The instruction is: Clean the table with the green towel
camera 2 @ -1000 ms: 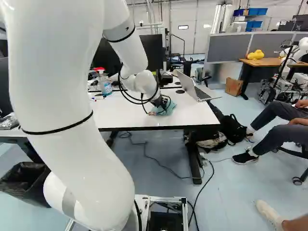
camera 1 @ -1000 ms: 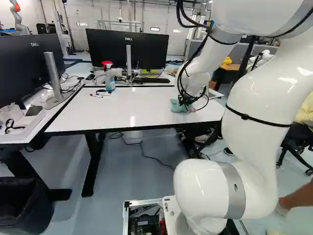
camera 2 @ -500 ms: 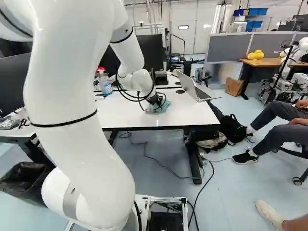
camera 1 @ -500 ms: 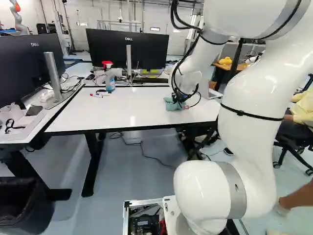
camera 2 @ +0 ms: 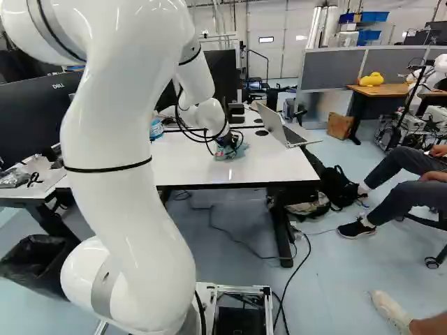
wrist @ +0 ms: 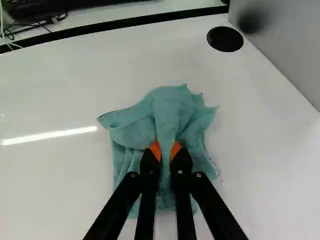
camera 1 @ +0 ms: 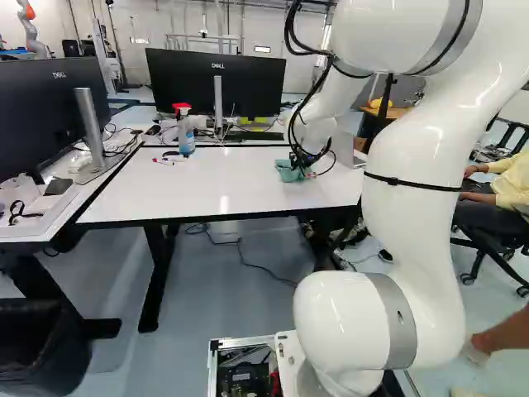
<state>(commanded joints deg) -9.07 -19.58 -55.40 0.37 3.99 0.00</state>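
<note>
Our claw [camera 2: 225,142] is clenched on the green towel [wrist: 175,110], which rests on a white desk [camera 1: 207,186], in the right half of its top as the left base view shows it. In the wrist view, the two black fingers stand a narrow gap apart, their orange pads [wrist: 155,150] pressing a fold of the cloth from both sides. The towel is soft, matte and blue-green; it bunches into a rounded hump ahead of the fingers, with loose creases, pointed corners and a ragged edge spread around them.

The desktop is smooth and glossy, edged in black, with a bright streak of reflected light. We find a flat, round black disc [wrist: 225,39] set in it, near an open silver laptop [camera 2: 281,131]. Well apart from the towel stand a clear spray bottle [camera 1: 185,136] with a red-and-white head and, near it, some slim markers [camera 1: 163,161].
</note>
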